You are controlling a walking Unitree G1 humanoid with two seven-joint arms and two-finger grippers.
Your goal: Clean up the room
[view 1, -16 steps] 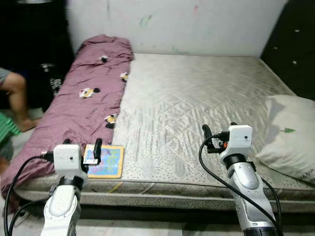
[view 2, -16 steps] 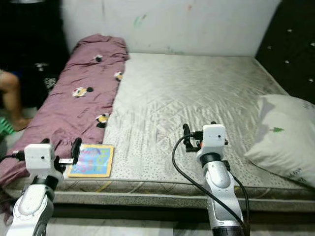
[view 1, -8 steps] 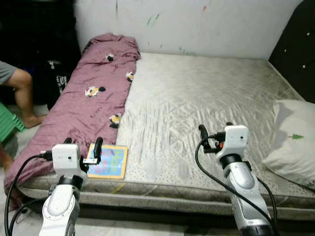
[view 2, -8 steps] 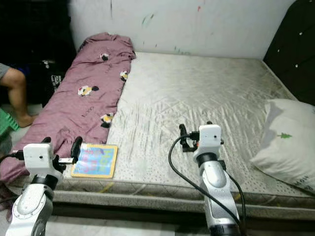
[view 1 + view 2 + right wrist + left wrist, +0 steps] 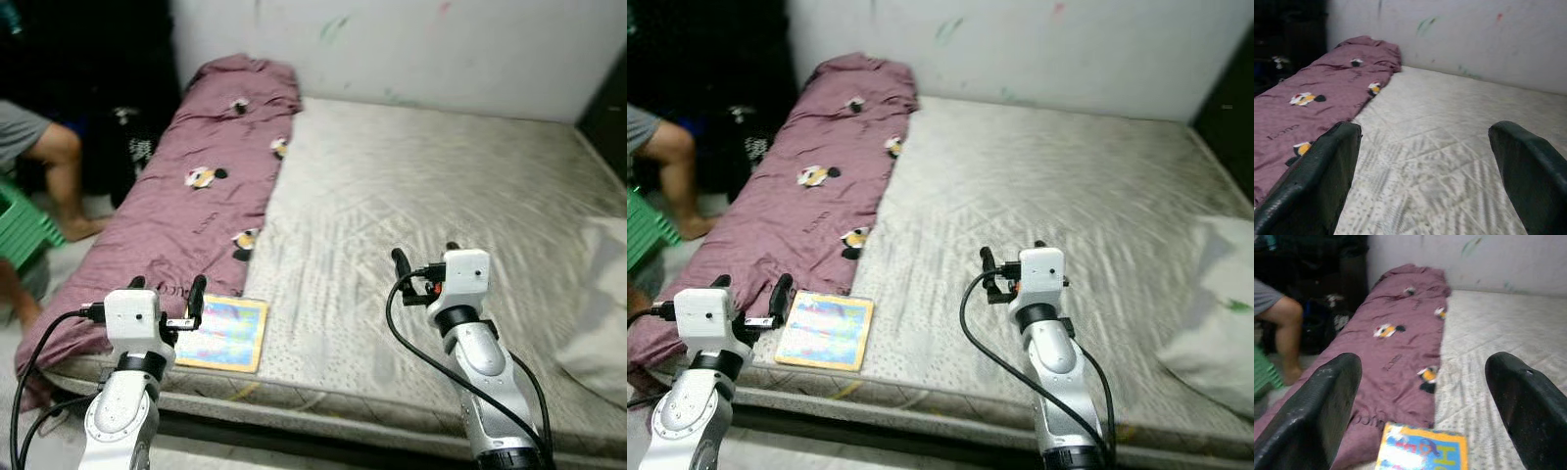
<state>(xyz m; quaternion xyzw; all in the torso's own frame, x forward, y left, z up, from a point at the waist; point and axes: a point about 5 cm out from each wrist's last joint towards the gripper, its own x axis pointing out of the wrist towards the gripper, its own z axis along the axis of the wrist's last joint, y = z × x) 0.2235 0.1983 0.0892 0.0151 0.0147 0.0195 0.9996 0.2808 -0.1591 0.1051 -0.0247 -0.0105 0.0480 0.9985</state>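
Cleanup looks barely begun: I see the colourful flat picture book (image 5: 223, 334) lying on the grey quilted mattress (image 5: 411, 196) beside the rumpled maroon blanket (image 5: 186, 211); left gripper (image 5: 167, 288) and right gripper (image 5: 423, 263) both gape wide, empty.

A mauve blanket (image 5: 201, 201) dotted with small black, white and orange cartoon figures covers one side of a pale grey quilted mattress (image 5: 421, 215). Just beyond the black fingers (image 5: 1327, 416) of the left gripper (image 5: 164, 287) lies a yellow-bordered book (image 5: 223, 334) (cover blue with bright lettering). A white pillow (image 5: 1215, 323) carries a small green mark.
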